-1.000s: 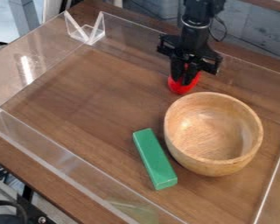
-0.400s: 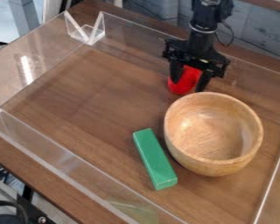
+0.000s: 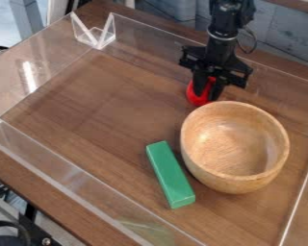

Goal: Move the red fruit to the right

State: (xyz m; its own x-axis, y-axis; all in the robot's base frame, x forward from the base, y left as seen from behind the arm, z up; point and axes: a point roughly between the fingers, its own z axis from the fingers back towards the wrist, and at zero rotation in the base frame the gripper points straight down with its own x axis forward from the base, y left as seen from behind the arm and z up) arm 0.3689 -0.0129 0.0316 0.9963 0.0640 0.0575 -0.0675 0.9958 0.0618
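Note:
The red fruit (image 3: 200, 94) is a small bright red toy on the wooden tray floor, just behind the wooden bowl's far rim. My gripper (image 3: 211, 85) points straight down over it. Its black fingers (image 3: 192, 77) reach down on either side of the fruit and have drawn in against it, so the fruit's top is hidden. The fruit still rests on the floor.
A round wooden bowl (image 3: 235, 146) stands in front of the fruit, to the right. A green rectangular block (image 3: 169, 173) lies left of the bowl. Clear plastic walls (image 3: 41, 58) surround the tray, with a clear bracket (image 3: 95, 32) at the back left.
The jaws were shut above the fruit, then spread wide. Now they have narrowed around it. The hand has stayed over the fruit, which has not moved.

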